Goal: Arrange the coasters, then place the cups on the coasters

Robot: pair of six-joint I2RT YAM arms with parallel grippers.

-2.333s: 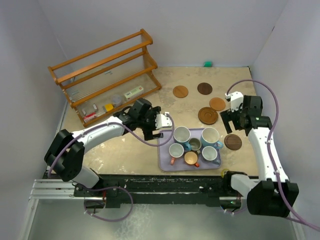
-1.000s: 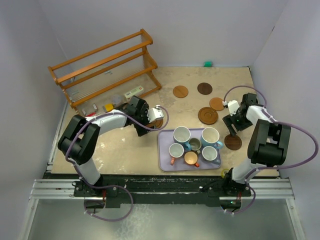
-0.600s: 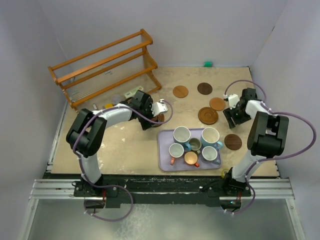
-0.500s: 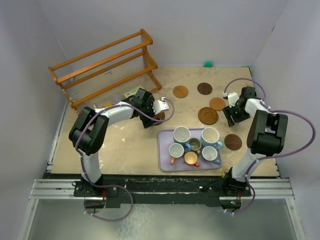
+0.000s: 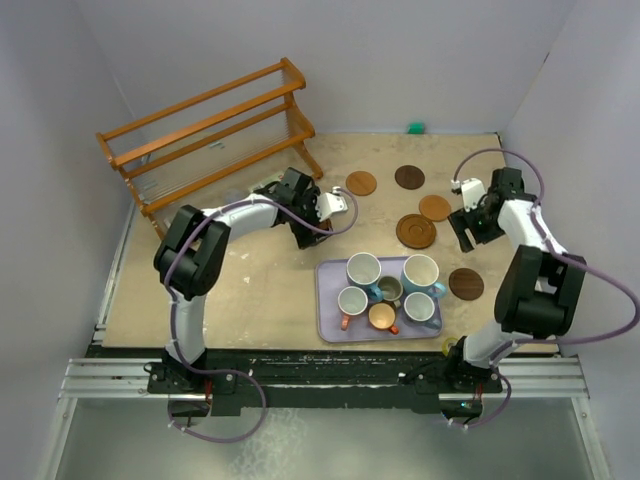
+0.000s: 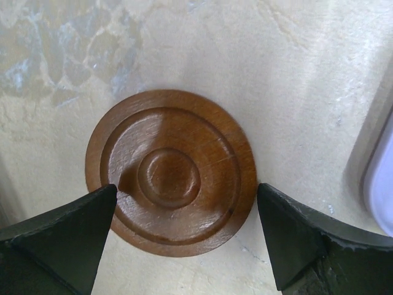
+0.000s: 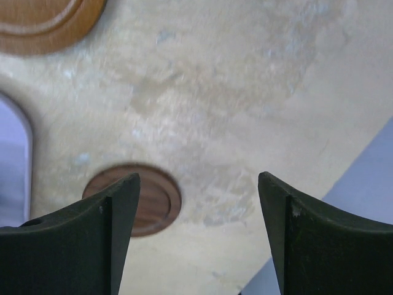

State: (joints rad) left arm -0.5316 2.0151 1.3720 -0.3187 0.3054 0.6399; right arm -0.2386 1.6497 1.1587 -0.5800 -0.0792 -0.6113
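In the left wrist view a ringed brown coaster (image 6: 171, 172) is held between my left gripper's fingers. My left gripper (image 6: 186, 185) is closed on it, with one fingertip at each side of its rim. From above, that gripper (image 5: 322, 212) covers this coaster. Other coasters lie at the back right: orange-brown (image 5: 361, 183), dark (image 5: 409, 177), orange (image 5: 434, 207), large rimmed (image 5: 416, 230) and dark (image 5: 466, 283). My right gripper (image 5: 470, 225) hovers open between them, holding nothing; its wrist view shows a dark coaster (image 7: 147, 198) below the gripper (image 7: 199, 178). Several cups, such as a white-and-blue one (image 5: 363, 270), stand on the lavender tray (image 5: 328, 325).
A wooden rack (image 5: 215, 150) with small items stands at the back left, close behind my left gripper. A small green object (image 5: 415, 127) sits at the back wall. The right wall runs close beside my right arm. The tray's corner (image 7: 11, 166) shows in the right wrist view.
My left gripper has moved toward the back, and still holds the brown coaster. My right gripper has shifted slightly toward the back.
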